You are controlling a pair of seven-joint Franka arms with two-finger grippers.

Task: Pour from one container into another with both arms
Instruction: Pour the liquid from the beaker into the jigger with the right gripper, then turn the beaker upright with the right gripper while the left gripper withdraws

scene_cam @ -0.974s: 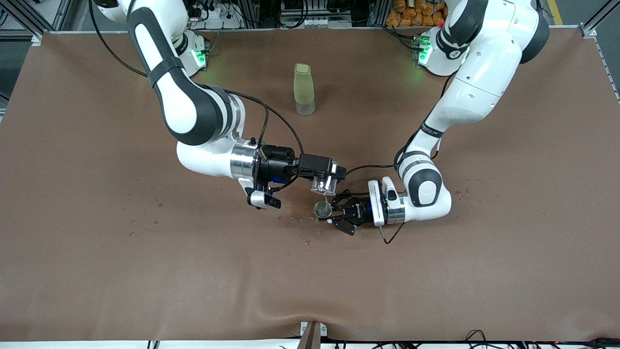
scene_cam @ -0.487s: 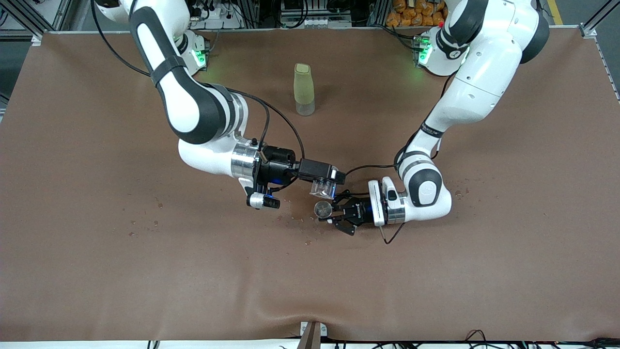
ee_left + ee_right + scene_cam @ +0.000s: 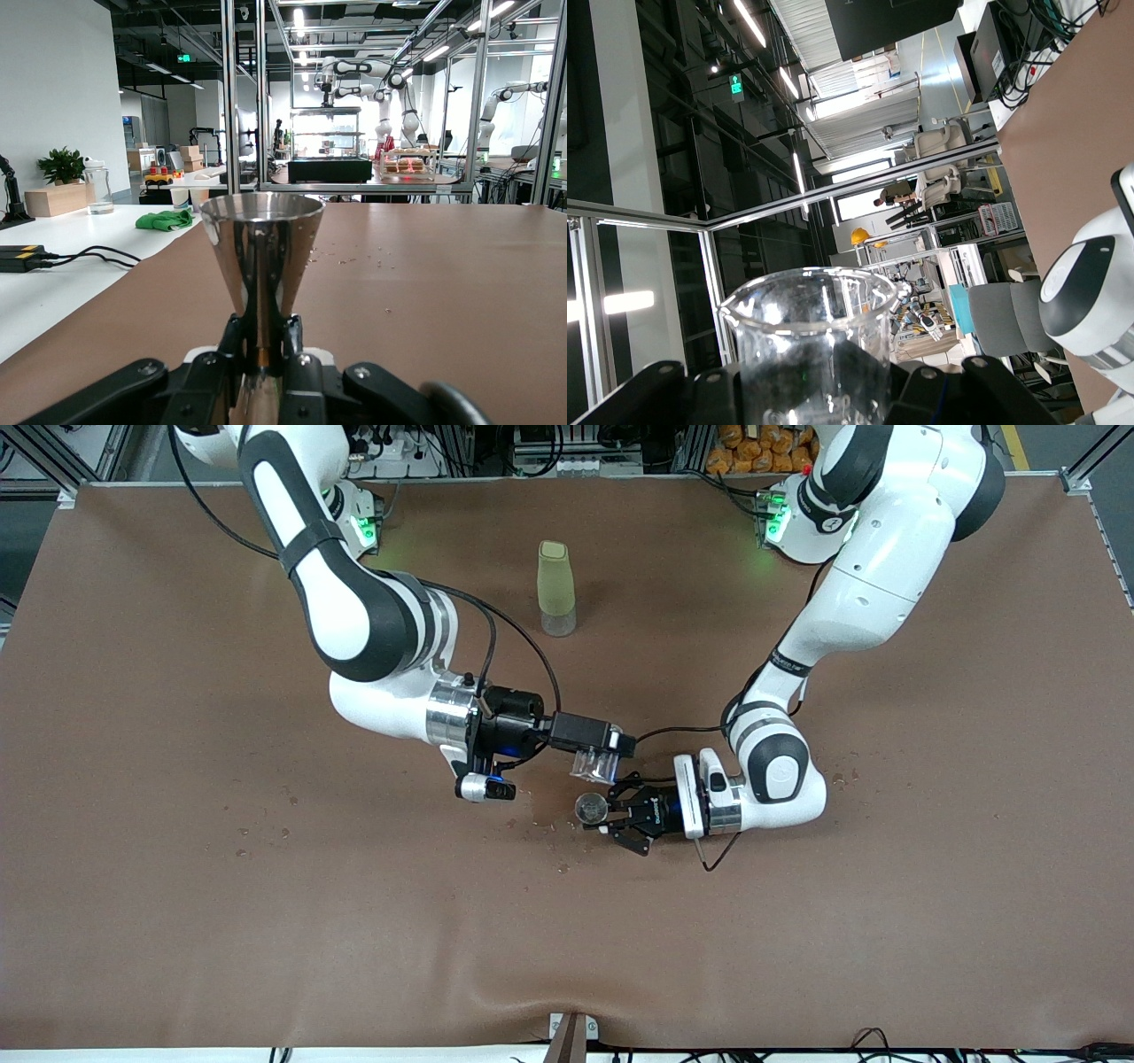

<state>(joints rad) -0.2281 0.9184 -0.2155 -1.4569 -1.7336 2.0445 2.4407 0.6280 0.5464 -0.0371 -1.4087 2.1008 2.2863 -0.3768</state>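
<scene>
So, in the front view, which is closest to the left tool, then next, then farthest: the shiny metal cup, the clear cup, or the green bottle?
From the left tool:
1. Shiny metal cup: held upright in that tool, shut on its waist.
2. Clear cup: held in the right tool, tipped sideways well above the metal cup.
3. Green bottle: standing alone on the table, toward the robots' bases.

A brown table (image 3: 177, 921) carries a pale-green bottle (image 3: 555, 589) (upright) and scattered droplets (image 3: 266, 834).

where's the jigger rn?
The jigger is upright in the shut left gripper, mid-table in the front view, well below the clear cup that the right gripper holds tipped.
</scene>
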